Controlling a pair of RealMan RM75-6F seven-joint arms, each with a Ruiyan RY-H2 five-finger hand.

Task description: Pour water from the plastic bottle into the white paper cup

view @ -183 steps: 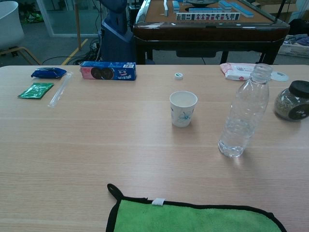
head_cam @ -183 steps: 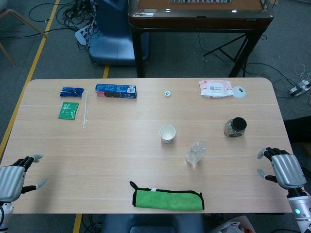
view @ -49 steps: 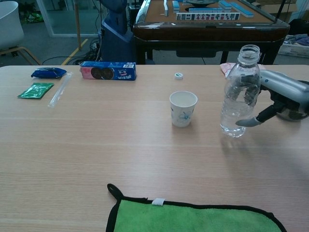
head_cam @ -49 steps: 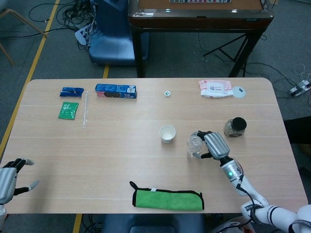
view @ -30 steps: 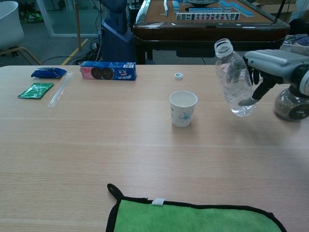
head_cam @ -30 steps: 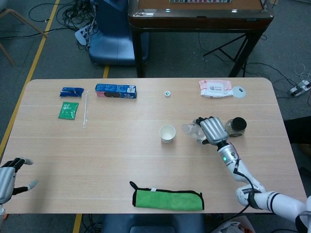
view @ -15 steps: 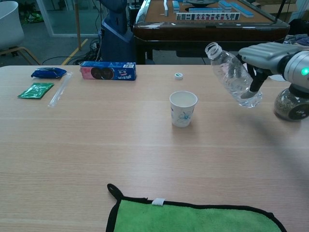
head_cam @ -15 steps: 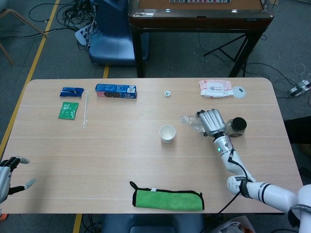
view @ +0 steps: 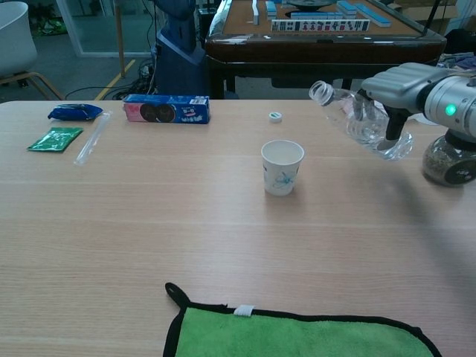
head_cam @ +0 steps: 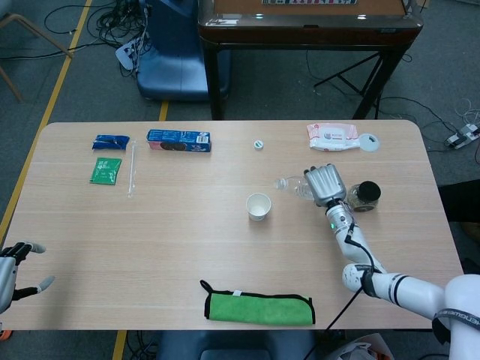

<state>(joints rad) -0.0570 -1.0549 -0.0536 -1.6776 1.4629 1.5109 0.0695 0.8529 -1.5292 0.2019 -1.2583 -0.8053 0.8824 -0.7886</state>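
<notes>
One hand works: the right hand (view: 394, 93) grasps the plastic bottle (view: 357, 119), tipped with its open mouth toward the white paper cup (view: 282, 166), which stands lower, beside it. Pouring begins; next, bring the mouth over the cup. The left hand (head_cam: 11, 271) rests released.

Hidden and cropped bits

My left hand (head_cam: 11, 271) is cut by head view's left edge. My right hand (view: 405, 85) covers the plastic bottle (view: 355, 119) middle; green cloth (view: 297, 333) runs off chest view's bottom.
</notes>
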